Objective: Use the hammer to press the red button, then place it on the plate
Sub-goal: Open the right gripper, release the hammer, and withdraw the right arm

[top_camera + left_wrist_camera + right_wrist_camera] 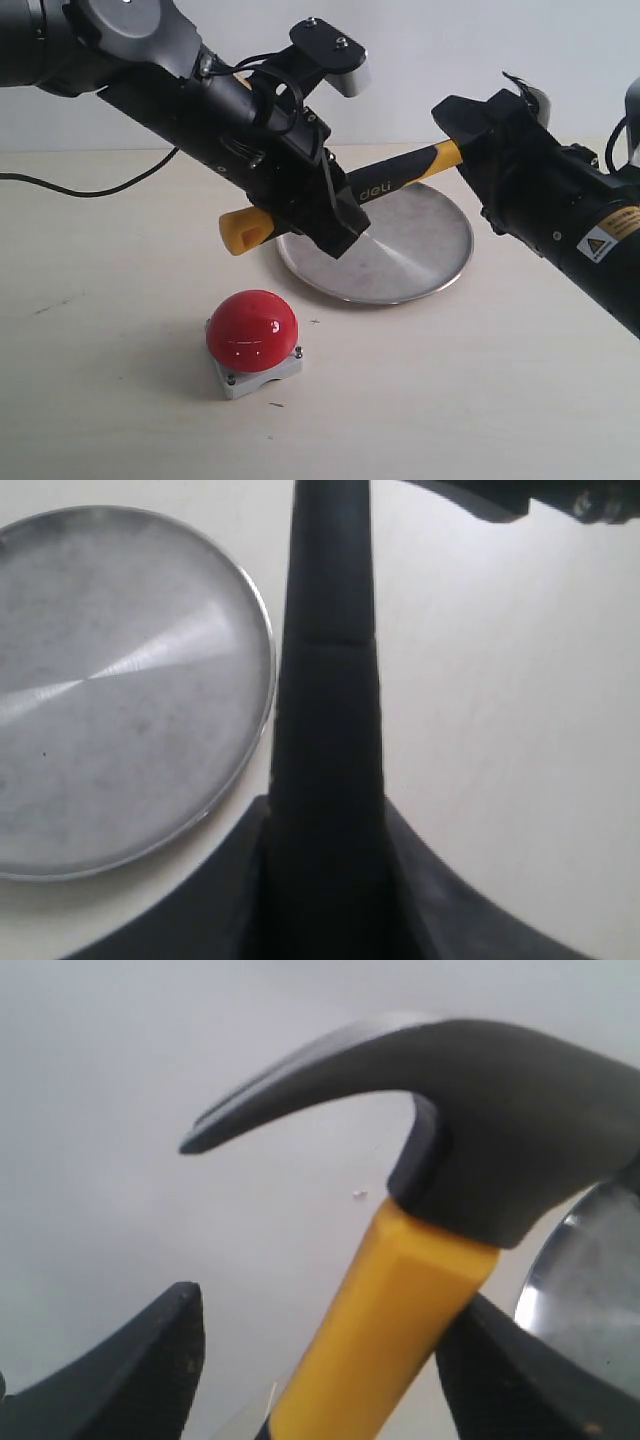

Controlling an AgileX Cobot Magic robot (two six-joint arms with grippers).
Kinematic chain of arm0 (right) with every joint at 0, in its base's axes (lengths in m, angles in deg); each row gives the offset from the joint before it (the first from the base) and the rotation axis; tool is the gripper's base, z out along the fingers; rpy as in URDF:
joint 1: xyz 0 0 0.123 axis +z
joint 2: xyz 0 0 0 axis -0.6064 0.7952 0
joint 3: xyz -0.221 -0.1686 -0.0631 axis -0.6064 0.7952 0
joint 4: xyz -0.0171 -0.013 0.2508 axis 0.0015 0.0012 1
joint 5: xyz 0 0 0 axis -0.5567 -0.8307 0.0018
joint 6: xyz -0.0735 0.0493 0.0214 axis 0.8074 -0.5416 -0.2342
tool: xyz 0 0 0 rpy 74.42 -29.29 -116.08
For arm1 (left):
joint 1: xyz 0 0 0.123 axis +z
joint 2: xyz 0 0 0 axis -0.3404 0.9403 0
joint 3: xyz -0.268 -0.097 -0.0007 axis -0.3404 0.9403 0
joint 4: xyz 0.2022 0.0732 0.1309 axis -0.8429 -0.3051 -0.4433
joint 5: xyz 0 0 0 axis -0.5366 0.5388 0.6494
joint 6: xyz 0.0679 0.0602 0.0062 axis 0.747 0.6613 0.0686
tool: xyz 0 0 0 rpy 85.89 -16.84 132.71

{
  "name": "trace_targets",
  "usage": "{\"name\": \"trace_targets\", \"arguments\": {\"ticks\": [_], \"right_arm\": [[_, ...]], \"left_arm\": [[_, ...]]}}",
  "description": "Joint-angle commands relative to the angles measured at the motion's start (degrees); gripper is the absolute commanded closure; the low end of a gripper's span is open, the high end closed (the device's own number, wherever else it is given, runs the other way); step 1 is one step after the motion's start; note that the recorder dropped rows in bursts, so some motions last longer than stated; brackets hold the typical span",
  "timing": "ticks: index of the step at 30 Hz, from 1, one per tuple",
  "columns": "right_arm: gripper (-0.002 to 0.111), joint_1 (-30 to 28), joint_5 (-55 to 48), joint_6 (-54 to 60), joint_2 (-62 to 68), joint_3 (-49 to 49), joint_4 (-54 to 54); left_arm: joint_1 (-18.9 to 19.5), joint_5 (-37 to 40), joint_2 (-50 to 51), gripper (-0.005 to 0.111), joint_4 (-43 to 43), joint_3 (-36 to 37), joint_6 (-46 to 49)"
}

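- tabletop (480, 400): pale; carries the plate and the red button
- left gripper (335, 228): clamped on the hammer's black mid-handle
- right gripper (458, 135): jaws apart, either side of the yellow neck below the head
- plate (430, 260): flat; behind the button, apart from it
- hammer (390, 182): in the air above the plate; yellow end leftward
- red button (252, 328): on the tabletop; untouched
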Motion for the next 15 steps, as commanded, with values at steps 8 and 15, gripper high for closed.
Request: {"name": "trace_targets", "arguments": {"ticks": [8, 15], "right_arm": [[0.044, 0.0, -5.2, -0.7, -0.5, -0.6, -2.8], [0.044, 0.0, -14.2, 4.8, -7.5, -0.6, -3.5]], "left_arm": [[-0.1, -7.6, -1.1, 0.107, 1.8, -0.5, -1.8], [0.0, -8.6, -1.1, 0.107, 1.8, -0.5, -2.1]]}}
